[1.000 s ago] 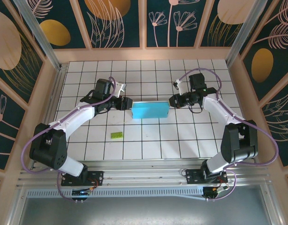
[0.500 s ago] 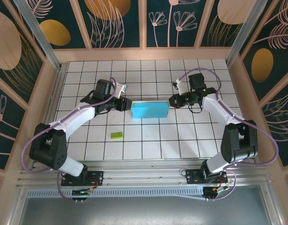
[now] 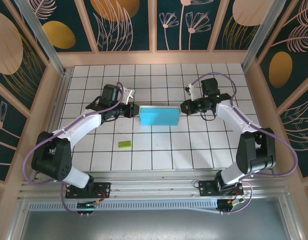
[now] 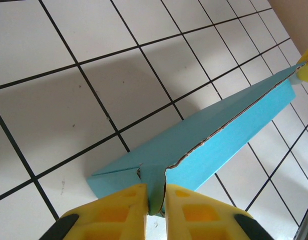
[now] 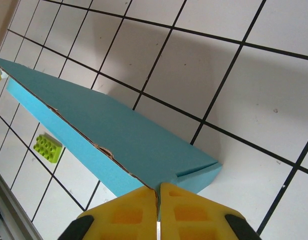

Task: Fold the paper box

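The desk (image 3: 154,150) is surfaced with white square tiles divided by dark grid lines. It is enclosed on three sides by wall panels (image 3: 123,25) painted dark teal with pale pink leaves, flowers and golden ovals, set in light wooden framing (image 3: 154,56). Aluminium rails (image 3: 154,187) are mounted along the near edge, and slanted metal posts (image 3: 38,35) are placed at the back corners.

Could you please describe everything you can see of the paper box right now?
The paper box is a shallow light blue rectangle of thin card, with a slightly ragged seam along its length. It sits crosswise at the middle of the tiled table. The left gripper pinches one end, the right gripper the other, both shut on the card.
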Available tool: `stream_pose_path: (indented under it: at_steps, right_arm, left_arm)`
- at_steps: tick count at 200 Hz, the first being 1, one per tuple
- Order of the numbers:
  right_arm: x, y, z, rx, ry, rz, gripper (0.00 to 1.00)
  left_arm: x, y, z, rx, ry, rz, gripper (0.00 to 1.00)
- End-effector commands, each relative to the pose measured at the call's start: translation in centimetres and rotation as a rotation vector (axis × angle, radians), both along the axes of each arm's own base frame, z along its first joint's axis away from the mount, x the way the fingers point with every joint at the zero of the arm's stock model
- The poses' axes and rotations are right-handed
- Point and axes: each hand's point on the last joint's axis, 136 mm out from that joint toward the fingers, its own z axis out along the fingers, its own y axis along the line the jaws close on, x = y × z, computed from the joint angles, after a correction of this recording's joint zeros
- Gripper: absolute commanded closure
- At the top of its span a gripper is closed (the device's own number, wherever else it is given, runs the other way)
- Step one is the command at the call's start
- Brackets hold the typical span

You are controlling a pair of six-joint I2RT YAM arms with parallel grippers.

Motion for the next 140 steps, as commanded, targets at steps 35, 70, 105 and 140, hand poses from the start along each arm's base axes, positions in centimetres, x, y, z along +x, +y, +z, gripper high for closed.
stream_pose_path:
  at_steps: [35, 70, 105, 140]
  right_arm:
    - [0.4, 1.2, 0.7, -0.004, -0.008, -0.024, 0.92]
    - [0.5, 1.1, 0.4, -0.012, -0.004, -0.035, 0.93]
    - [1.0, 0.9, 0.5, -0.015, 0.001, -0.074, 0.93]
    - [1.3, 0.8, 0.3, 0.011, 0.055, -0.142, 0.93]
  left_arm:
    - [-0.3, -1.6, 1.0, -0.11, 0.045, -0.002, 0.88]
    - [-0.1, -0.9, -0.1, -0.064, 0.059, 0.033, 0.88]
    - [0.0, -0.1, -1.5, 0.0, 0.07, 0.057, 0.88]
    - [-0.4, -0.4, -1.7, -0.022, 0.081, 0.043, 0.88]
